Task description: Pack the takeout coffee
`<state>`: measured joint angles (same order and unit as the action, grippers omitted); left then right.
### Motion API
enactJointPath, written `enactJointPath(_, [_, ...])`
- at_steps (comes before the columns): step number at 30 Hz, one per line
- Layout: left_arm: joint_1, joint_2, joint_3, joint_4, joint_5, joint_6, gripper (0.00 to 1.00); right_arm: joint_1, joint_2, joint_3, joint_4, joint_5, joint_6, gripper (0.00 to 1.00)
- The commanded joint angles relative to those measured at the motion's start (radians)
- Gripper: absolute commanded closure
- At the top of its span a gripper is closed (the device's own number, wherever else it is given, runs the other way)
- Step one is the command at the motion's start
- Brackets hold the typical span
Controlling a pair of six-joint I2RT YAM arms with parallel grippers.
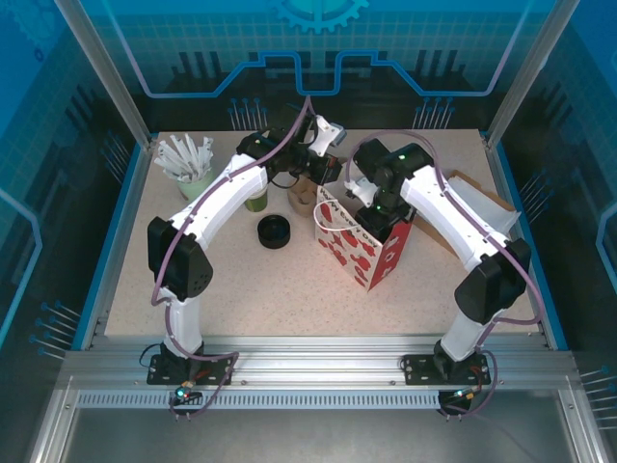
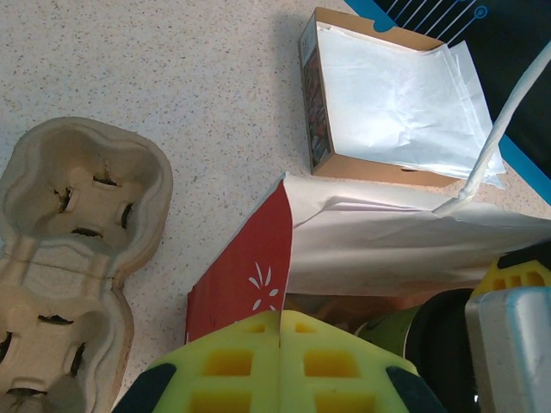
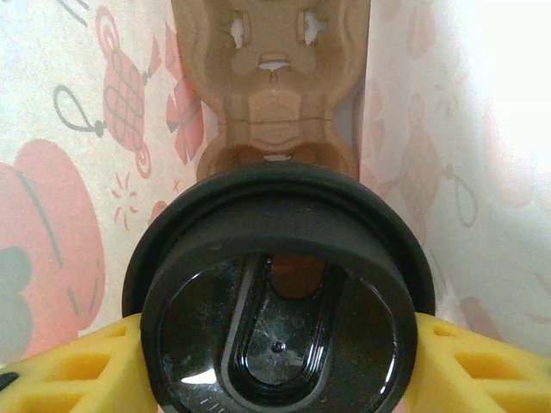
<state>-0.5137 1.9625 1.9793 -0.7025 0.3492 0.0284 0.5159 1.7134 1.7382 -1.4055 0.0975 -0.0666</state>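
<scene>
The takeout coffee (image 3: 275, 301) hangs inside a red-and-white paper bag (image 1: 362, 246), its round black lid facing the right wrist camera. My right gripper (image 3: 275, 366) is shut on it, one yellow finger (image 3: 77, 366) on either side of the cup. Below it, a brown pulp cup carrier (image 3: 271, 77) lies on the bag's bottom. My left gripper (image 2: 280, 344) is shut on the bag's rim (image 2: 288, 249), pinching the edge where the red side meets the white lining. The cup's olive-green wall (image 2: 387, 331) shows inside the bag in the left wrist view.
Another pulp cup carrier (image 2: 69, 258) lies on the table left of the bag. A cardboard box of white napkins (image 2: 387, 103) sits right of the bag. A stack of black lids (image 1: 274, 231), green cups (image 1: 255, 200) and a cup of white sticks (image 1: 188, 159) stand further left.
</scene>
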Motion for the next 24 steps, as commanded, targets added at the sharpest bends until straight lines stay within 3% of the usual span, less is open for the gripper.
enactJointPath(1, [-0.005,-0.028,-0.027,-0.015,0.013,0.011,1.00,-0.005,-0.001,-0.029,0.014,-0.013,0.017,0.63])
enactJointPath(24, [-0.005,-0.028,-0.033,-0.012,0.012,0.016,1.00,-0.005,-0.002,-0.067,0.026,-0.005,0.017,0.63])
